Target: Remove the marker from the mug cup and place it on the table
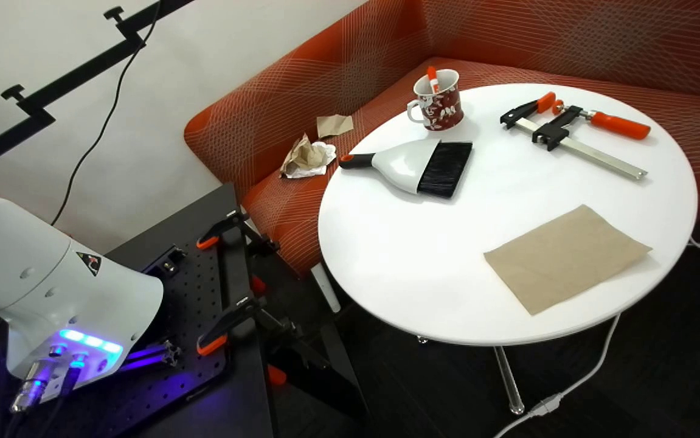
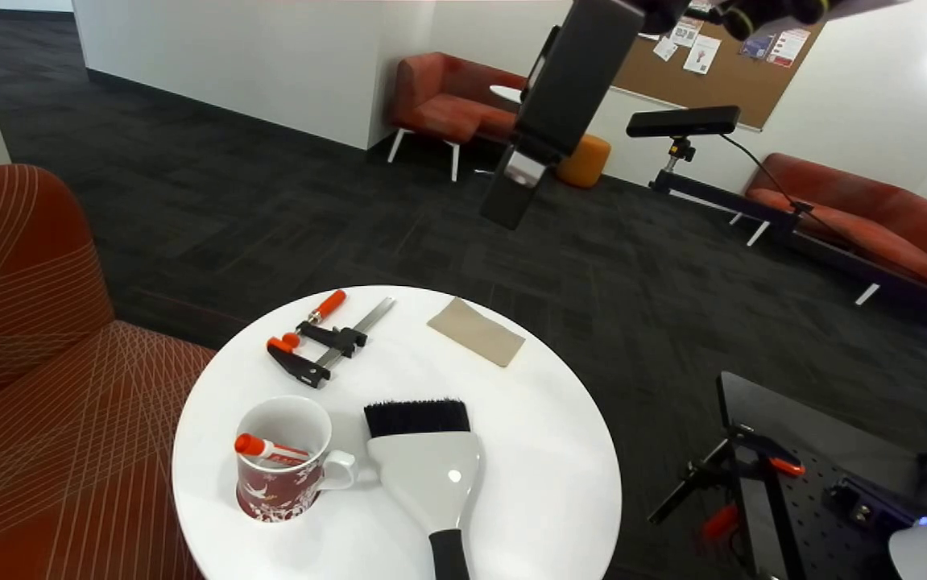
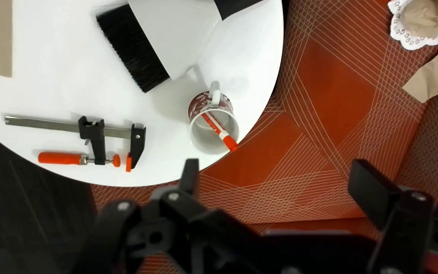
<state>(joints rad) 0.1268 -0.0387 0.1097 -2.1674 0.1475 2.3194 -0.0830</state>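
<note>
Rnd white table has mug w/ marker leaning inside, below & apart from wide-spread gripper.

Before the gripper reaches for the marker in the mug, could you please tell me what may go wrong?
The mug stands near the edge of the table, so a bump might push it off. The marker slants out over its rim; a sideways pull could tip both. The brush lies close by, so the wide-open gripper might knock it.
</note>
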